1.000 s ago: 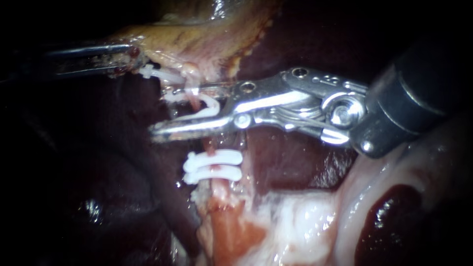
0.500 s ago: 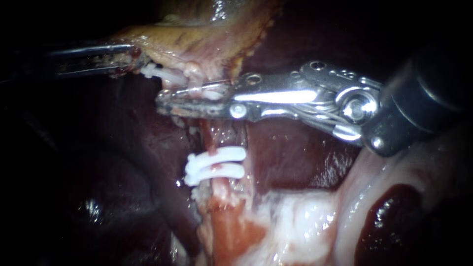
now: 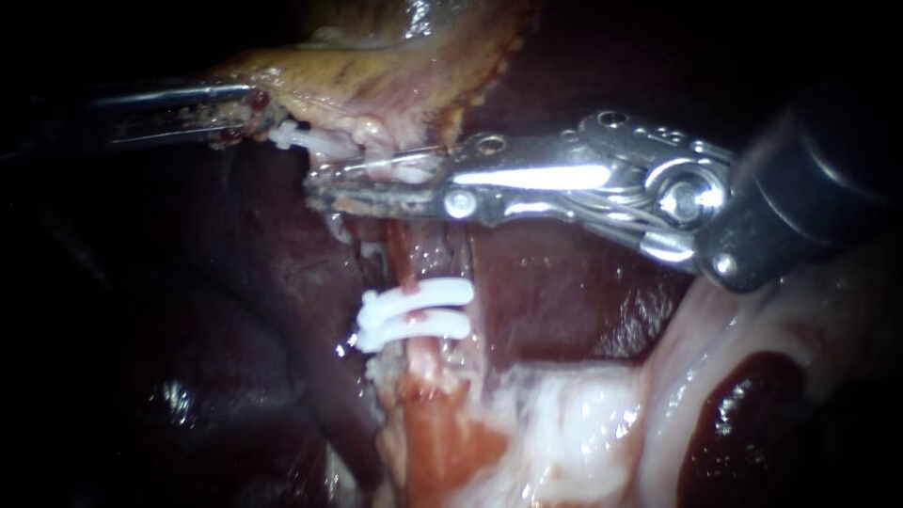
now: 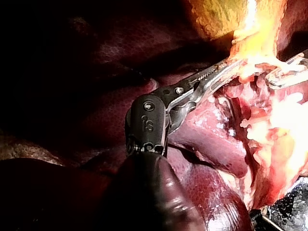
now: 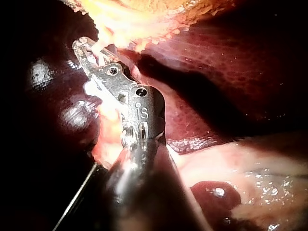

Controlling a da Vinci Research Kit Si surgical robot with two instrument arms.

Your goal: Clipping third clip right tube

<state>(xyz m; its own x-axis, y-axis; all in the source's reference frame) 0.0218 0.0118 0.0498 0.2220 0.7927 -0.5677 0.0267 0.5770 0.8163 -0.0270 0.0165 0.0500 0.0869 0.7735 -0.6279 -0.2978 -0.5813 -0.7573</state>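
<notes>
The right tube (image 3: 406, 261) runs up from pale tissue to the yellowish gallbladder (image 3: 376, 75). Two white clips (image 3: 414, 315) sit across its lower part, side by side. Above them my right instrument (image 3: 324, 188) lies across the tube, its jaws shut on a white clip (image 3: 406, 174) that shows only as slivers between them. In the right wrist view its jaws (image 5: 89, 50) reach into bright tissue. My left instrument (image 3: 256, 113) is shut on the gallbladder's edge at upper left; its jaws (image 4: 226, 67) show in the left wrist view too.
Dark liver (image 3: 564, 292) lies behind and around the tube. Another white clip (image 3: 306, 139) sits just beside my left instrument's tip. Pale glistening tissue (image 3: 583, 414) with a dark red hollow (image 3: 743, 414) fills the lower right.
My right instrument's jaws, open around the tube with the clip a second ago, have shut on it and stayed shut. The left instrument has not moved.
</notes>
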